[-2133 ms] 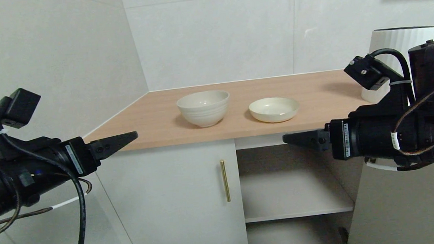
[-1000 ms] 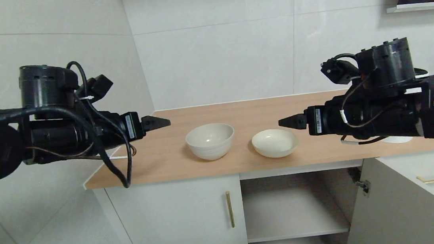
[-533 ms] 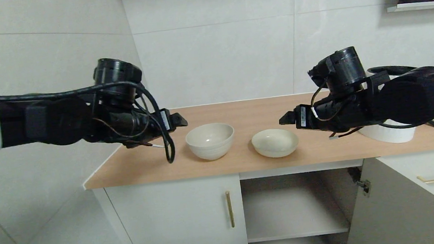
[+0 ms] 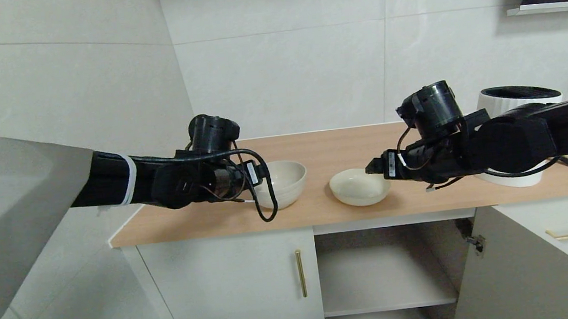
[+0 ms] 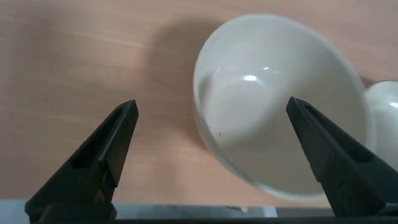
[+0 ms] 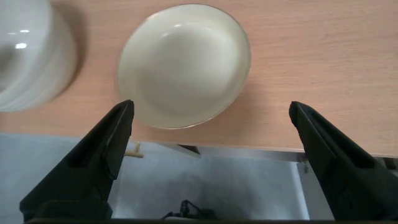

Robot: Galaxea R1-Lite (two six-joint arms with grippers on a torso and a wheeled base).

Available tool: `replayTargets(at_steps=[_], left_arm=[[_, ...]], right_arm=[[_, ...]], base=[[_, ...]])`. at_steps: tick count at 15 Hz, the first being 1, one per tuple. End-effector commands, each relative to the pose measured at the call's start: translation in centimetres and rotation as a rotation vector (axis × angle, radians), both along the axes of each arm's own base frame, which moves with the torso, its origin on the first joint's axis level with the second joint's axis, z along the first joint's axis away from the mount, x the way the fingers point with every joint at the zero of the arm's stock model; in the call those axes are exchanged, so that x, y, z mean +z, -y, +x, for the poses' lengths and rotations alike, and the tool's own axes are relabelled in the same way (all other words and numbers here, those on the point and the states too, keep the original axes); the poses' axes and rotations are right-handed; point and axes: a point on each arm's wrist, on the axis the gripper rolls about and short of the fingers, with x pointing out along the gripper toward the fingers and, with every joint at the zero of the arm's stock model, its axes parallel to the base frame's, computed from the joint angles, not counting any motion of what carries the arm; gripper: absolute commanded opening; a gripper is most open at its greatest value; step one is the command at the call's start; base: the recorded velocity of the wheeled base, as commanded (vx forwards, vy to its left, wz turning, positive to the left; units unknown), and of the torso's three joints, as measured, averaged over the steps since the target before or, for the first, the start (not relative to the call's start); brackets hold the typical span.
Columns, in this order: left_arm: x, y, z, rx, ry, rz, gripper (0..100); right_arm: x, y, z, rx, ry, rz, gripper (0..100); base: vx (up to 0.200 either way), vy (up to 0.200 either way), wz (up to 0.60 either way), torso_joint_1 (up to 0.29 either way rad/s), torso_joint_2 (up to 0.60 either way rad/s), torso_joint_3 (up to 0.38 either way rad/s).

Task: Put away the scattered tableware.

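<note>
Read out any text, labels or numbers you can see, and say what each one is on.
Sticker on the left arm's wrist: print too small to read.
Sticker on the right arm's wrist: print too small to read.
Deep bowl and shallow dish: no markings.

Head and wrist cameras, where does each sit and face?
Head view: on the head, facing forward-down at the counter; left arm, right arm show.
Left wrist view: left arm, looking down past open left gripper at the bowl.
Right wrist view: right arm, down past open right gripper at the dish.
Shared: all show bowl and dish.
</note>
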Motion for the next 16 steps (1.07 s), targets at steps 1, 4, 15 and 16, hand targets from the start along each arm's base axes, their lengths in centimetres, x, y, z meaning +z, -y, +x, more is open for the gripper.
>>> replayTargets(at_steps=[1,4,15,16], left_arm=[[-1.1,0.0,0.5,0.005,-0.019,0.007,100],[-1.1,-0.1,0.5,0.006,-0.019,0.007,0],[3.3,-1.6,-3.7,-0.035,0.067,-0.043,0],[3.6,-1.6,-4.0,-0.054,0.071,-0.056,0]], right_arm=[[-0.3,-0.1,0.2,-0.004,-0.007,-0.006,100],[-0.3,-0.1,0.1,-0.005,-0.005,-0.006,100],[-2.4,-0.4,2.2,-0.102,0.001,-0.081,100],[-2.8,-0.5,2.5,-0.120,0.001,-0.098,100]], base=[[0.000,0.000,0.00,0.000,0.00,0.000],[0.000,0.000,0.00,0.000,0.00,0.000],[0.000,0.000,0.00,0.000,0.00,0.000],[0.000,0.000,0.00,0.000,0.00,0.000]])
